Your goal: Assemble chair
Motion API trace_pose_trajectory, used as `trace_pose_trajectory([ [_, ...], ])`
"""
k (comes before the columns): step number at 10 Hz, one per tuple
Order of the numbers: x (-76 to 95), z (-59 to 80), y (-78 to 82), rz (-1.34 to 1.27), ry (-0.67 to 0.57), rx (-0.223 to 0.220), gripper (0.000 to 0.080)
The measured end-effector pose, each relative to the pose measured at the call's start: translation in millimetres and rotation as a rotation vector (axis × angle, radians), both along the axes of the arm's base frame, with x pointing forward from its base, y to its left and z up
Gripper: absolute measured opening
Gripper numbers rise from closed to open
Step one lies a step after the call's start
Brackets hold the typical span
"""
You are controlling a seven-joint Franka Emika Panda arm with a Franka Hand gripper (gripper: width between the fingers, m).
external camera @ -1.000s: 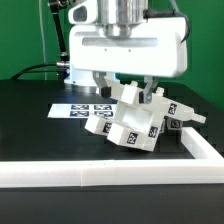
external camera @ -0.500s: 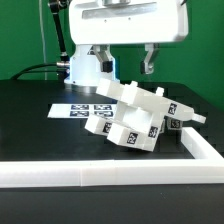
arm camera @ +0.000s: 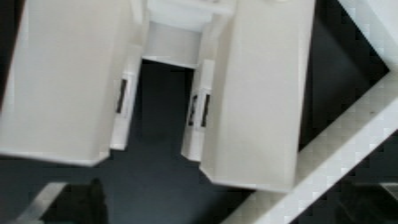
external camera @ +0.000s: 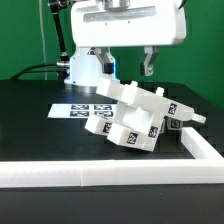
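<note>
Fingers [external camera: 149, 65] spread wide and empty, hanging clear above the chair [external camera: 135, 115], a tilted blocky cluster on the black desk [external camera: 40, 140] just beside the marker board [external camera: 78, 109]. Looks largely joined, judging by the packed pieces; likely remaining, any last parts and standing it upright. Green wall behind, white border frame [external camera: 110, 175] along the front.

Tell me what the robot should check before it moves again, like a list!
1. The gripper is open: ok.
2. Nothing between its fingers: ok.
3. The gripper hangs above the chair pieces, not touching: ok.
4. The chair pieces lie inside the border frame: ok.
5. Parts firmly joined: cannot tell.
6. The chair pieces stand upright: not ok, tilted.
</note>
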State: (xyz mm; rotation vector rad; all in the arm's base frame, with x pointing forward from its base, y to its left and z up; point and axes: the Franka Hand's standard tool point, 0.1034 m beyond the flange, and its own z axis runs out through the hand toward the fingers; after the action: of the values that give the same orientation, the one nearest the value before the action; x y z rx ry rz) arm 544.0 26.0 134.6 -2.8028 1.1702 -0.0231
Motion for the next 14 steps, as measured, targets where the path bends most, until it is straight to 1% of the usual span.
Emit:
trace_pose_trajectory([
  [3,-18.8,-9.9,11.2,-0.011,0.032,0.001,0.0649],
  [5,-26.3,-15.8,20.4,-0.013,0.043,-0.001,0.0649],
  [8,-30.7,-30.2,18.1,-0.003,0.059,-0.013,0.0649],
  [11,-23.4,-32.7,11.6,0.02,0.036,-0.025,0.0649],
  [14,-10.7,-35.7,1.9,0.045,0.023,-0.038,0.0649],
])
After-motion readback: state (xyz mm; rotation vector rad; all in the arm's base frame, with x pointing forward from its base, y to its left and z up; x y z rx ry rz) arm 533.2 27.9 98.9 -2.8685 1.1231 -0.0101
